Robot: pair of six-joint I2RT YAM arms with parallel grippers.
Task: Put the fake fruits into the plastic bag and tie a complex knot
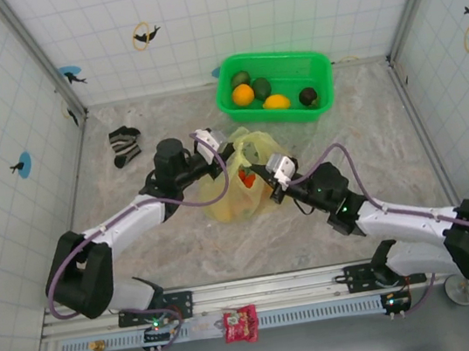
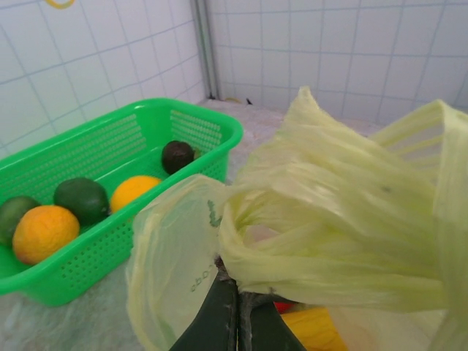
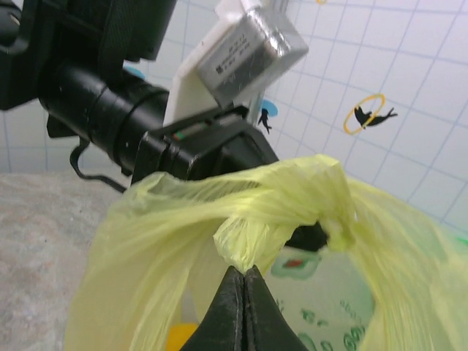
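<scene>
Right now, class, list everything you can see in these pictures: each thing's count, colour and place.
basket: one, bright green, far side of the table.
fake fruits: five in the basket; two dark green, one orange, one yellow-orange, one dark brown.
plastic bag: one, pale yellow-green, table centre.
red fruit: one, inside the bag.
yellow fruit: one, inside the bag.
sock: one, black-and-white striped, far left.
packet: one, red, front rail.
left gripper: one, black fingers, shut on the plastic bag.
right gripper: one, black fingers, shut on the bag's bunched handle.
</scene>
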